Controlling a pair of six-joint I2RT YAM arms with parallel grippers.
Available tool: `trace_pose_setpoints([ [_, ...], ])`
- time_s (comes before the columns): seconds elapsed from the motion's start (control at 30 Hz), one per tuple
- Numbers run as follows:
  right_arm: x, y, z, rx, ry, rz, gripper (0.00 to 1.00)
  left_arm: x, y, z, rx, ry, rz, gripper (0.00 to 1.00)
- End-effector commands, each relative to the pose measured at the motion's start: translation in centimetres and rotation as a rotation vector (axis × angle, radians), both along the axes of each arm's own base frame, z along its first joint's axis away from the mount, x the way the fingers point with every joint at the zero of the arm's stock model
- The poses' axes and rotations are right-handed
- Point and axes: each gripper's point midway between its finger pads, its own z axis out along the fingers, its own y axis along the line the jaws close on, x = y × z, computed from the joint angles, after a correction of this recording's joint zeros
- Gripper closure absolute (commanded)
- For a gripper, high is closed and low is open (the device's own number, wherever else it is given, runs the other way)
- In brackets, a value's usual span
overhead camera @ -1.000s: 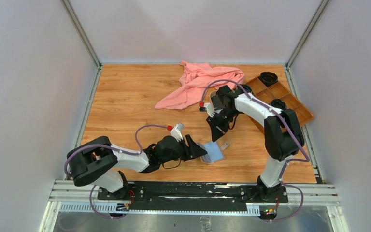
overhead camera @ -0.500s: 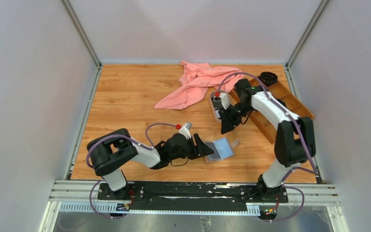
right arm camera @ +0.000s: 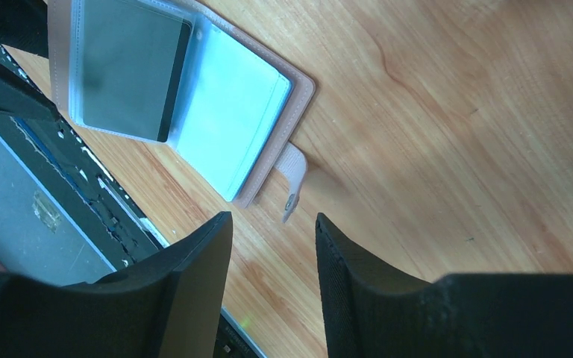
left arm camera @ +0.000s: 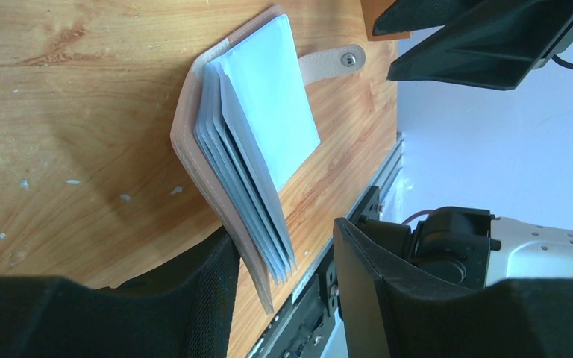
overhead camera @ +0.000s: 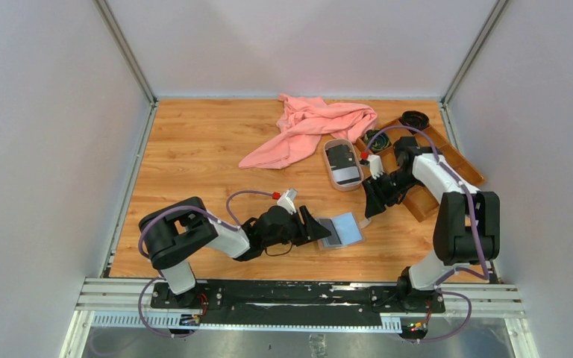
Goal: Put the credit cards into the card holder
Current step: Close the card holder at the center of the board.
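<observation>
The card holder [overhead camera: 342,230] lies open on the wood floor, its pinkish cover down and its grey-blue sleeves fanned up. It also shows in the left wrist view [left arm camera: 257,127] and the right wrist view [right arm camera: 231,112]. One dark credit card [right arm camera: 130,74] sits in a sleeve. More dark credit cards [overhead camera: 340,157] lie in the oval tray [overhead camera: 328,165]. My left gripper [overhead camera: 319,231] [left arm camera: 283,235] is open, its fingers either side of the holder's near edge. My right gripper [overhead camera: 368,212] [right arm camera: 272,218] is open and empty, just above the snap tab [right arm camera: 291,179].
A pink cloth [overhead camera: 310,127] lies at the back. A brown compartment tray [overhead camera: 448,160] with dark round things stands at the right, close to my right arm. The metal rail [overhead camera: 298,294] runs along the near edge.
My right arm has swung right, off the oval tray, and its gripper now hangs by the snap tab. My left gripper and the holder shifted slightly right.
</observation>
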Motion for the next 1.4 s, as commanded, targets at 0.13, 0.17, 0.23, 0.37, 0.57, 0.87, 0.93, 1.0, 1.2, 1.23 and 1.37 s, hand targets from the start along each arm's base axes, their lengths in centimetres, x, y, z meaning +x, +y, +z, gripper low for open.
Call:
trace_pose_setpoints([
  [0.13, -0.5, -0.3, -1.0, 0.016, 0.073, 0.005, 0.64, 0.2, -0.9, 0.9, -0.040, -0.024, 0.002, 0.50],
  [0.17, -0.5, -0.3, -1.1, 0.014, 0.081, 0.004, 0.66, 0.2, -0.9, 0.9, -0.042, -0.023, 0.001, 0.50],
  [0.23, -0.7, -0.4, -1.3, 0.014, 0.097, 0.002, 0.69, 0.2, -0.9, 0.9, -0.046, -0.023, 0.001, 0.51],
  [0.37, -0.7, -0.5, -1.4, 0.012, 0.104, -0.003, 0.72, 0.2, -0.9, 0.8, -0.048, -0.023, 0.001, 0.51],
  [0.57, -1.0, -0.6, -1.7, 0.006, 0.125, 0.000, 0.76, 0.2, -1.0, 1.0, -0.051, -0.024, 0.001, 0.51],
  [0.87, -1.2, -0.8, -2.2, -0.007, 0.153, 0.004, 0.86, 0.3, -1.1, 0.9, -0.048, -0.026, -0.002, 0.51],
  [0.93, -1.0, -0.8, -2.0, -0.002, 0.144, 0.004, 0.98, 0.3, -1.2, 0.9, -0.048, -0.029, -0.004, 0.53],
  [1.0, -0.8, -0.7, -1.7, 0.007, 0.126, 0.006, 1.00, 0.3, -1.3, 0.9, -0.048, -0.031, -0.007, 0.54],
  [1.2, -0.3, 1.2, 0.4, 0.080, 0.040, 0.060, 1.00, 0.2, -1.2, 1.3, -0.050, -0.049, -0.013, 0.57],
  [1.23, -0.2, 1.7, 0.8, 0.092, 0.031, 0.071, 1.00, 0.1, -1.0, 1.4, -0.051, -0.051, -0.013, 0.57],
  [1.37, -0.3, 3.6, 1.7, 0.135, 0.017, 0.121, 1.00, -0.1, 0.0, 1.7, -0.050, -0.060, 0.008, 0.58],
])
